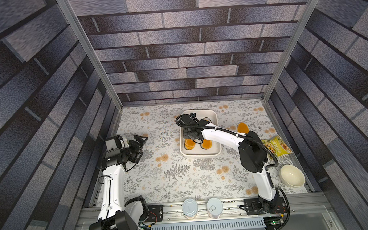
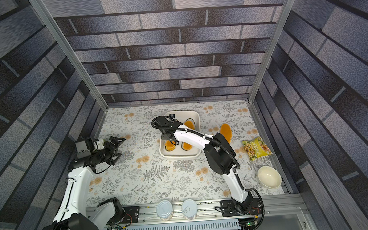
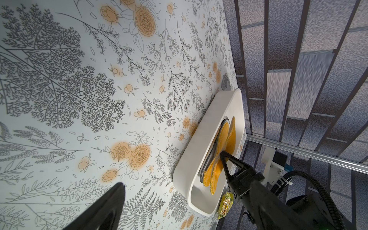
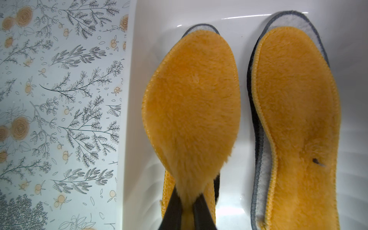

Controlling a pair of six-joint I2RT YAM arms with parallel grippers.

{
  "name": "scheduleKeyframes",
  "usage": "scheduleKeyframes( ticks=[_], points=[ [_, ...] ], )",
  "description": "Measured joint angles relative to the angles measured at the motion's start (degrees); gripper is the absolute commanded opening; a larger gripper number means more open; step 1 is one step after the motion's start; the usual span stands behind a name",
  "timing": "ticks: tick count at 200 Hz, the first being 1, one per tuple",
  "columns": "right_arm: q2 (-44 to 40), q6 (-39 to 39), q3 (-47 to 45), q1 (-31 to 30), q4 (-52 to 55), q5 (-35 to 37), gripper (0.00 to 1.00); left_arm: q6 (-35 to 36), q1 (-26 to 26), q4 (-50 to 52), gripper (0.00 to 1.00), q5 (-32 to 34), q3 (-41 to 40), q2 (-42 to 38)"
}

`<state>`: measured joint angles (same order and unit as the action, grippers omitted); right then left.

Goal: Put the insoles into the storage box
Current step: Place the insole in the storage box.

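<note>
The right gripper point(image 4: 186, 207) is pinching the held insole point(image 4: 191, 103) by its narrow middle, jaws closed tight on the orange fuzz, and is carrying it low over the box point(image 4: 135, 103). Directly beneath, a felt insole point(image 4: 199, 27) is showing past its tip, and another orange edge is peeking out under the jaws. Just beside the gripper a second stack point(image 4: 294, 119) is lying in the box as well, orange on grey on black. How many are lying in the box altogether I cannot tell.

Back along the right arm point(image 1: 221, 135), beyond the box wall, a loose insole point(image 1: 243, 128) is lying on the cloth point(image 4: 59, 99), with a snack bag point(image 1: 277, 146) near it. The left gripper point(image 1: 143, 147) is hovering well off to the far side, jaws wide and empty.

What could go wrong, as I judge it:
- The fuzz may be clinging to the pads, so the insole could ride back up when the jaws open and lift.
- With only the middle gripped, either end may land askew and slide off the pile below.
- The loose insole is lying flat and thin — a pinch there may be catching cloth instead.
</note>
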<state>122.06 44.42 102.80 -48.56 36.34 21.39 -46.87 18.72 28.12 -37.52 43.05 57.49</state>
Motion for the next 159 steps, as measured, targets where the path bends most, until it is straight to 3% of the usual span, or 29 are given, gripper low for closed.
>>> scheduleKeyframes(
  ticks=[159],
  points=[
    [3.26, -2.56, 3.19, 1.57, -0.28, -2.14, 0.01, 0.00, -0.26, -0.31, 1.00, 0.00, 0.00, 0.11]
  ],
)
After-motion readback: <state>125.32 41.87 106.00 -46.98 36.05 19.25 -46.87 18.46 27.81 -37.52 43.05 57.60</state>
